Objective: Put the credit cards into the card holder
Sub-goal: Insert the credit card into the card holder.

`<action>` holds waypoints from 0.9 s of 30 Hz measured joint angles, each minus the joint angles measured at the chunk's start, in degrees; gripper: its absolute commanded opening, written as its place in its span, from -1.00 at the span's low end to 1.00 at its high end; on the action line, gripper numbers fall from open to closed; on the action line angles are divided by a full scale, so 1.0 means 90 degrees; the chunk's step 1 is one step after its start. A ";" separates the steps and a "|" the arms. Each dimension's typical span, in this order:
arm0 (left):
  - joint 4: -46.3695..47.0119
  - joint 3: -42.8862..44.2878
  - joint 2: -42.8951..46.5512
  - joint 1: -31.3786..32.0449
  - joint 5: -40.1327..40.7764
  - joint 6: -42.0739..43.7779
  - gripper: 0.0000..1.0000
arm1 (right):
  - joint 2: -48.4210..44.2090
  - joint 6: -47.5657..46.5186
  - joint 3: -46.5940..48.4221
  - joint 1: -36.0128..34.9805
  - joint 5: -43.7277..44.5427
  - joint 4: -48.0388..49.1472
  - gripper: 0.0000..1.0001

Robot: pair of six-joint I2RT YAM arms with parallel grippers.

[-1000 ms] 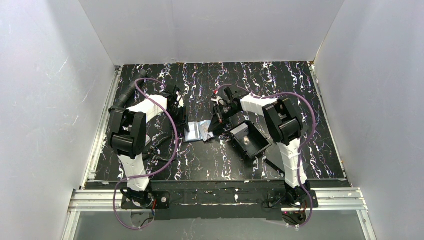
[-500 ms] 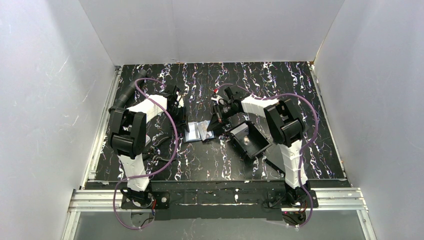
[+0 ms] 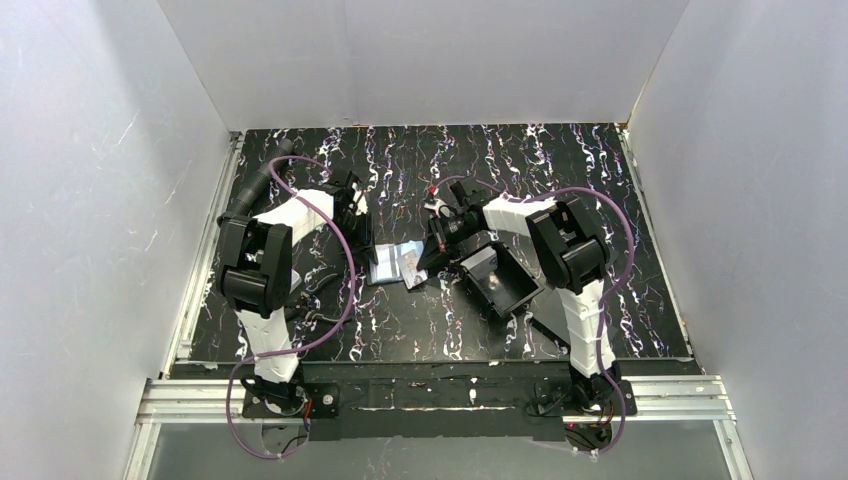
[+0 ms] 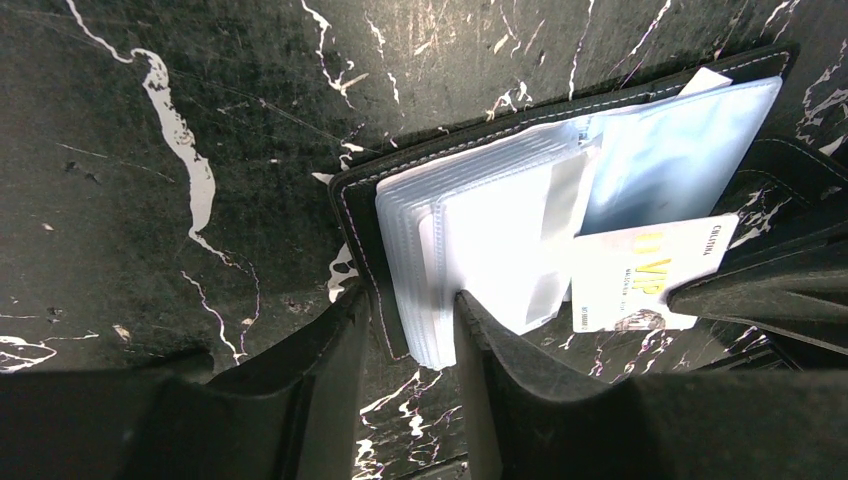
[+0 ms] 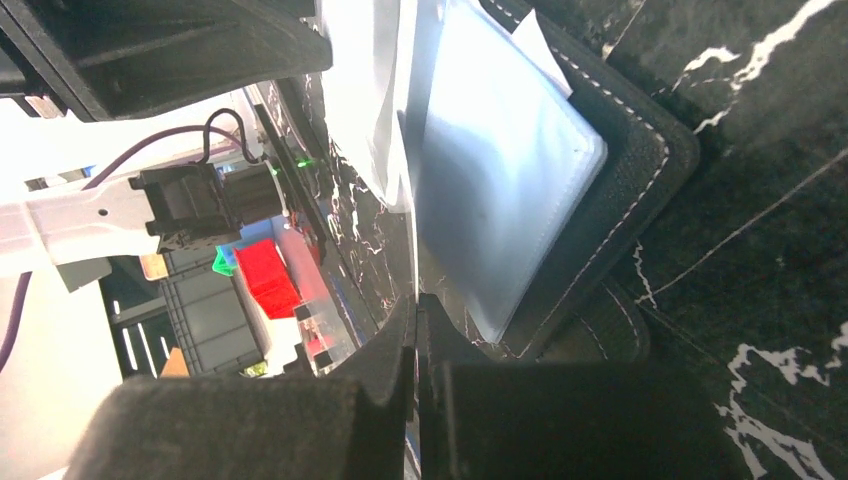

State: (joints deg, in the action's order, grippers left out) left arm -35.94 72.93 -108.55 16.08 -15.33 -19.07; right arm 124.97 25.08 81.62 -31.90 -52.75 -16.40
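The card holder (image 3: 388, 266) lies open on the marbled table, with a black stitched cover (image 4: 362, 220) and pale clear sleeves (image 4: 490, 240). My left gripper (image 4: 408, 345) is part open astride its near edge, one finger against the cover and the other against the sleeve stack. My right gripper (image 5: 415, 310) is shut on a white credit card (image 4: 640, 275) with gold lettering. The card shows edge-on in the right wrist view. One of its ends lies against the sleeves (image 5: 500, 190) at the holder's right half.
A larger black rimmed tray (image 3: 520, 290) sits tilted just right of the holder, under the right arm. A black hose (image 3: 255, 185) lies at the back left. White walls close three sides, and purple cables loop over both arms.
My right gripper has brought the card a little lower and closer to the holder's sleeves. My left jaws have narrowed slightly on the holder's edge.
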 measured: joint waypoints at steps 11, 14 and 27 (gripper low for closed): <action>-0.0017 0.0010 0.0000 -0.0017 -0.0015 0.0002 -0.35 | 0.0002 -0.0036 -0.0024 -0.0012 -0.0114 0.0041 -0.97; -0.0017 0.0010 0.0000 -0.0015 -0.0015 0.0002 -0.35 | 0.0034 0.0070 -0.0002 -0.0012 -0.0138 0.0187 -0.97; -0.0015 0.0010 0.0000 -0.0017 -0.0017 0.0007 -0.37 | 0.0342 0.0534 0.0308 -0.0012 -0.0148 0.0716 -0.97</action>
State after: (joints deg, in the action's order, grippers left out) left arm -36.07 73.01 -108.55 15.92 -15.49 -19.00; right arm 128.05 29.89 84.40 -32.01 -54.08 -9.96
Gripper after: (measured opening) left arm 0.326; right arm 0.031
